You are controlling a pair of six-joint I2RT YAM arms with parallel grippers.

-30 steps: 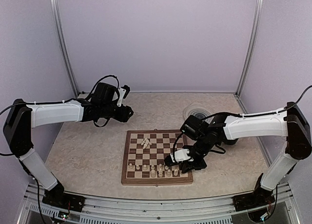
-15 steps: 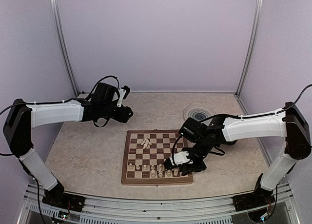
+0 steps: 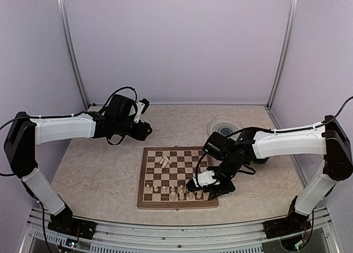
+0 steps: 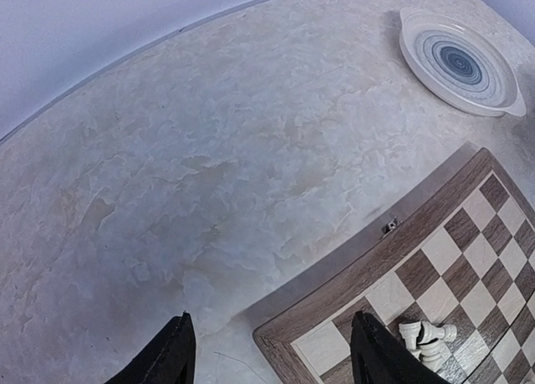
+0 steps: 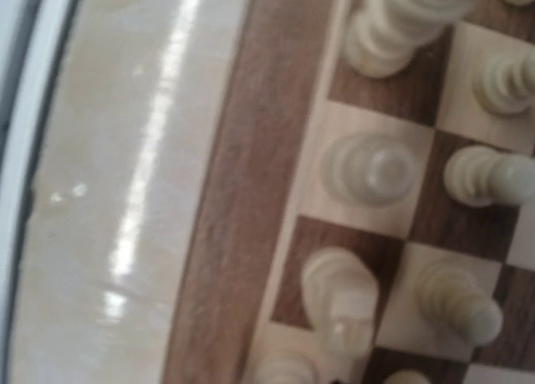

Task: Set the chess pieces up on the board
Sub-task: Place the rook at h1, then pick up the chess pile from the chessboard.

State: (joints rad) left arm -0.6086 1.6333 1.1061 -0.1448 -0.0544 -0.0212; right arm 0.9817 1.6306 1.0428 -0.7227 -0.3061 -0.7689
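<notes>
The board (image 3: 177, 154) lies in the middle of the table. Several chess pieces (image 3: 165, 161) lie in a heap on its far half, and others stand in its two near rows (image 3: 174, 194). My right gripper (image 3: 193, 185) hangs low over the near right end of those rows. In the right wrist view, blurred standing pieces (image 5: 338, 294) fill the frame beside the board's border (image 5: 226, 192), and no fingers show. My left gripper (image 4: 272, 359) hovers open and empty above the board's far left corner (image 4: 288, 338), with the heap (image 4: 426, 340) to its right.
A round grey-ringed plate (image 3: 223, 125) sits on the table beyond the board's far right corner, also seen as the plate (image 4: 460, 62) in the left wrist view. Cage walls and posts close in the table at the back and sides.
My right gripper has shifted slightly toward the board's near edge, staying over the near right pieces. The left arm has barely moved.
</notes>
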